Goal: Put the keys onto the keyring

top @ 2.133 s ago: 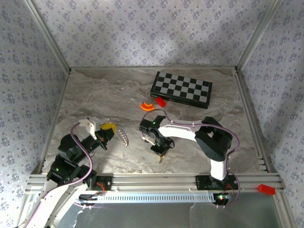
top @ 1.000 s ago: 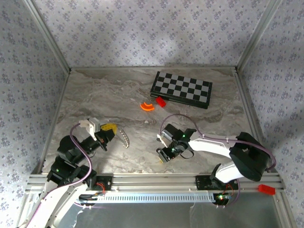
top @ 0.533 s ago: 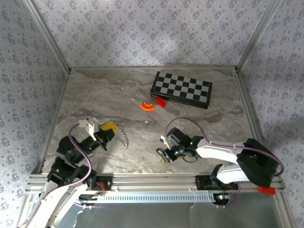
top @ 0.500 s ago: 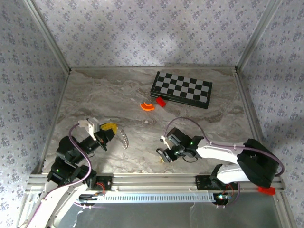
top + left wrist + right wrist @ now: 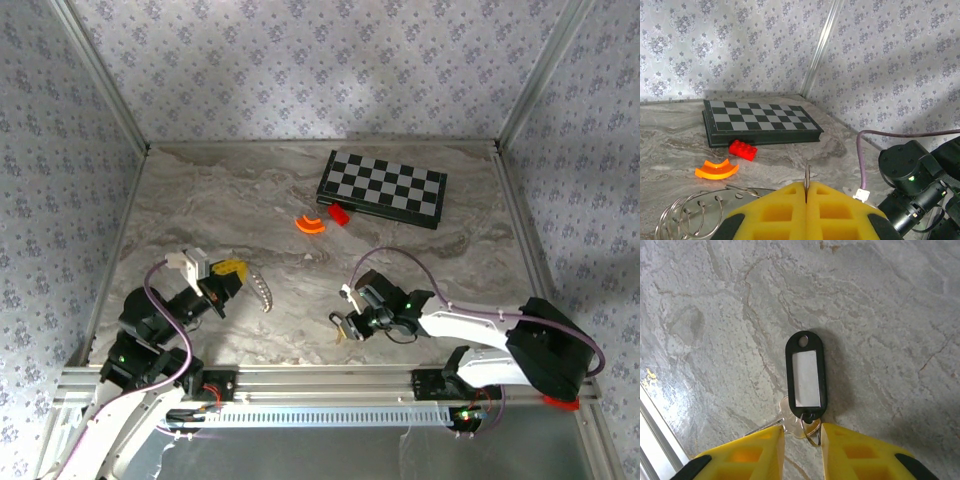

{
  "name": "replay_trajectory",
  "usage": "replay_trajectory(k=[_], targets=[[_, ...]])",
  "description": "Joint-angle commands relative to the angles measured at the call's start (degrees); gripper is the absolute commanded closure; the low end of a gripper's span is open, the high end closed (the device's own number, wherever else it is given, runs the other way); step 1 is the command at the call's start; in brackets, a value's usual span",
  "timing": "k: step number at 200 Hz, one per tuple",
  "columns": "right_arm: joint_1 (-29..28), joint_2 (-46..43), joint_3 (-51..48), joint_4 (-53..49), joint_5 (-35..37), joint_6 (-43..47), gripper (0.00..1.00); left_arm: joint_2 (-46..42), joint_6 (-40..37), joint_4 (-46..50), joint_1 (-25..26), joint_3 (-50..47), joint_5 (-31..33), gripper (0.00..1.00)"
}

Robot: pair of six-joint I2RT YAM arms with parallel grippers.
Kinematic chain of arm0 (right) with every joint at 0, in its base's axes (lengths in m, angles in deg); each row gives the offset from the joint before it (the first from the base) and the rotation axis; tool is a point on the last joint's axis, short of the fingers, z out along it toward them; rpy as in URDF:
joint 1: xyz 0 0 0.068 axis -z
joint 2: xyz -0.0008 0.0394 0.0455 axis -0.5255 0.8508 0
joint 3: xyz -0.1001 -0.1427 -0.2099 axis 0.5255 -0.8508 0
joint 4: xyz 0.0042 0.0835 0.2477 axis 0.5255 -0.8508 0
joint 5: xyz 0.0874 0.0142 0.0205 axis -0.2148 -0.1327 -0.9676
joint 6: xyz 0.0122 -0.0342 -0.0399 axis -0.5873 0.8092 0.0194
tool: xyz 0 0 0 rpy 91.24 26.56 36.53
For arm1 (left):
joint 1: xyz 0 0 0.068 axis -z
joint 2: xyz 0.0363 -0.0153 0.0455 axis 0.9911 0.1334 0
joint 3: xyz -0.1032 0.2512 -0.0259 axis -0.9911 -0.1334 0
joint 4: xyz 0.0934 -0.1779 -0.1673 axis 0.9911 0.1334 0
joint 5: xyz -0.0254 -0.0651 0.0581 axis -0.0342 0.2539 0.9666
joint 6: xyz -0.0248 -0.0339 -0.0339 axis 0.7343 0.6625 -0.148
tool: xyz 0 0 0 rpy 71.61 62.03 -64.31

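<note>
**A:** What is hidden or hard to read?

**B:** In the right wrist view the key (image 5: 805, 374) is lying flat on the marble table (image 5: 880, 315), its dark oblong tag pointing far. Its silvery blade is slipping under the edge of the left yellow finger (image 5: 767, 440), so most of the blade is hidden. In the top view the key (image 5: 340, 335) is showing as a mere speck close to the near edge.

**A:** Claw states?

**B:** The right gripper (image 5: 802, 435) is standing released, jaws apart, straddling the key's near end. Whether a pad is touching the blade, I cannot tell. The left gripper (image 5: 806, 190) is clenching the keyring (image 5: 696, 212), pads pressed together on one thin wire edge. The loops are being cut off at the lower left of that frame.

**A:** Versus 2.1 s ago?

**B:** The right arm's elbow has swung from mid-table toward the near right corner, and the arm is now lying low. Its gripper is remaining at the key. The left arm and keyring are staying put.
</note>
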State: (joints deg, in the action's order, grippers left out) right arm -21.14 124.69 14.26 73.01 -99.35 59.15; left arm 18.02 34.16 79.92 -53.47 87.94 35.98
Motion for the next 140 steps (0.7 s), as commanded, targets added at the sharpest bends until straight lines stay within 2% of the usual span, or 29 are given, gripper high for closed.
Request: replay_trajectory(k=[1,37,103,140], targets=[[0.1,0.9,0.1,0.3,0.5,-0.3,0.75,-1.1,0.8,-3.7,-0.2,0.7,-1.2,1.00],[0.0,1.3,0.6,-0.2,1.1,-0.3,0.81,-1.1,0.8,-4.1,-0.1,0.7,-1.3,1.00],[-0.2,1.0,1.4,-1.0,0.9,0.1,0.97,-1.1,0.8,-4.7,-0.2,0.4,-1.2,1.00],[-1.6,1.0,5.1,-7.8,4.8,-0.2,1.00,-1.1,0.8,-5.2,-0.2,0.0,-1.2,1.00]])
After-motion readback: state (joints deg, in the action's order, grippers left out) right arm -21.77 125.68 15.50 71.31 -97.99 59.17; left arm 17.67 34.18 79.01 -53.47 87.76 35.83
